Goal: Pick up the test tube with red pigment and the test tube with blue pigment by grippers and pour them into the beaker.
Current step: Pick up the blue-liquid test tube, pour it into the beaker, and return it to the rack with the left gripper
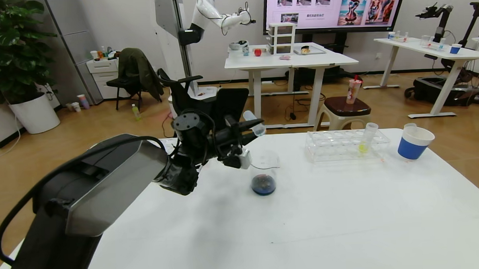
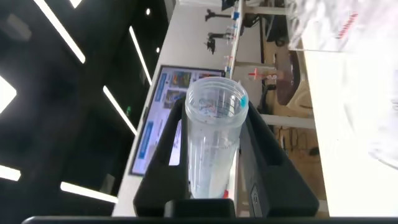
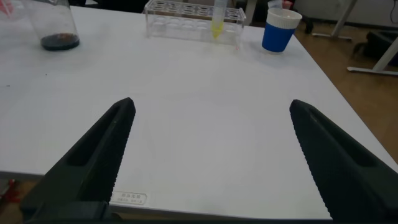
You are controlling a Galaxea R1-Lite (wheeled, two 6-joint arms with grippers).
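Note:
My left gripper (image 1: 252, 131) is shut on a clear test tube (image 1: 255, 124), held tilted above the beaker (image 1: 263, 174) with its open mouth toward the wrist camera. In the left wrist view the tube (image 2: 211, 149) sits between the black fingers (image 2: 273, 168), looks almost empty, and has a blue drop at its rim. The beaker holds dark blue-purple liquid at its bottom and also shows in the right wrist view (image 3: 57, 25). My right gripper (image 3: 211, 104) is open and empty over the table's near part. No tube with red liquid is in view.
A clear tube rack (image 1: 345, 144) at the back right holds a tube with yellow-green liquid (image 1: 365, 144). A white-and-blue paper cup (image 1: 414, 143) stands right of it, with something clear behind it. Rack (image 3: 186, 12) and cup (image 3: 280, 30) show in the right wrist view.

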